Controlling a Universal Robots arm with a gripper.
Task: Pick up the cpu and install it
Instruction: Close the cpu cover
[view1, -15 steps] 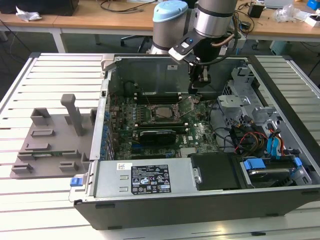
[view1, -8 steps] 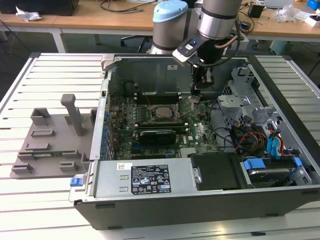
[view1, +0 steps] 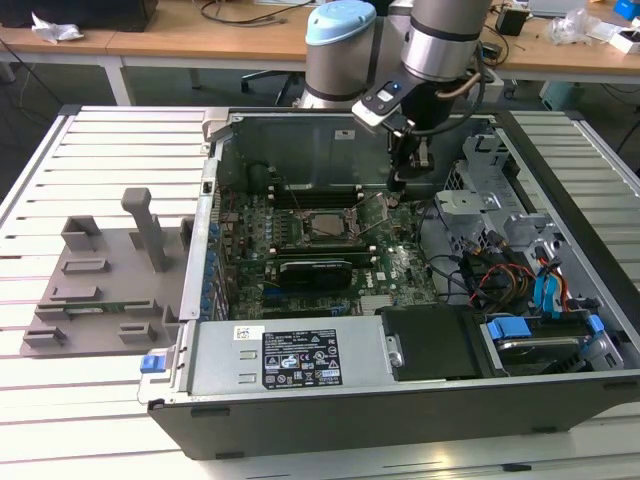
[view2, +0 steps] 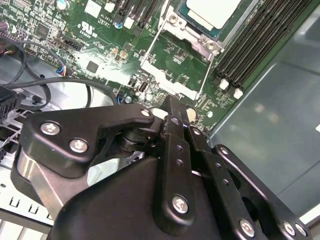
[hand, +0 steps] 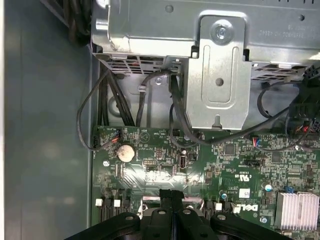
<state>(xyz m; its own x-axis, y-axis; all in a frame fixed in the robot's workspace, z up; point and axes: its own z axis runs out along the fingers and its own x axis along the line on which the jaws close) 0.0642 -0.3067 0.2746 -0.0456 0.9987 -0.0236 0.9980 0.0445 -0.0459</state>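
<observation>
Exterior view: gripper (view1: 398, 185) over motherboard (view1: 405, 270), near cpu (view1: 322, 227); cables (view1: 458, 265), drive cage (view1: 480, 180) beside

Wooden desks (view1: 180, 45) behind, pale slatted worktable (view1: 110, 150) in front

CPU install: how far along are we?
Done: the cpu lies in its socket on the motherboard. In hand: nothing. The claw is shut and empty, low over the board beside the socket. Left: the socket's metal frame looks flipped open, off the chip, so the chip appears not yet clamped down.
</observation>
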